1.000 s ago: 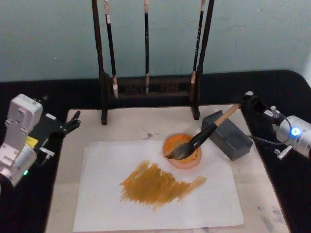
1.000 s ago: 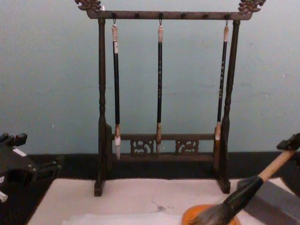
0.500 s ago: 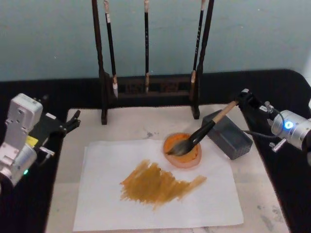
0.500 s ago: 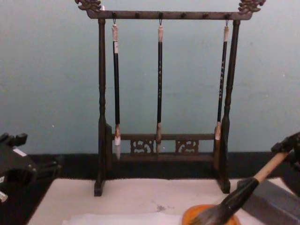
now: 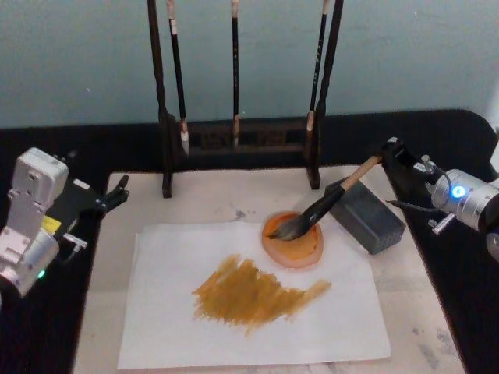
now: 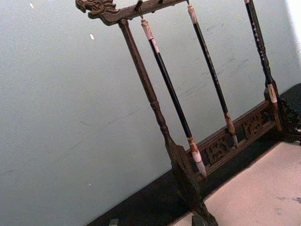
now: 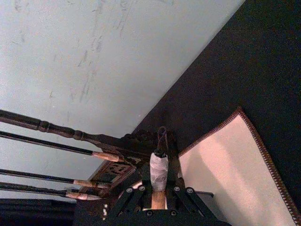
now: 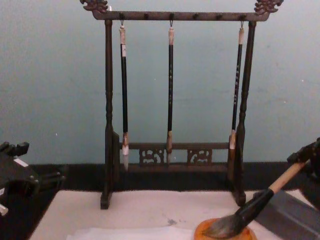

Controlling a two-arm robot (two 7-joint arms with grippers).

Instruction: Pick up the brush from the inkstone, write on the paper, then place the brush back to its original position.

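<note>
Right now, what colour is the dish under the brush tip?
The dish is orange, clearest in head view.

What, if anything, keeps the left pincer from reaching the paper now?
Probably nothing, so yes: the left pincer hangs near the far left corner of the paper, with bare mat between. The brush, held by the right pincer, is at the dish, farther right.

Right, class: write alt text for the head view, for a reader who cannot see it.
The right gripper holds the brush by its handle end, tilted, its tuft down in an orange dish. The paper bears a broad ochre smear; the left gripper sits at the left, and a rack of slim brushes stands behind.
</note>
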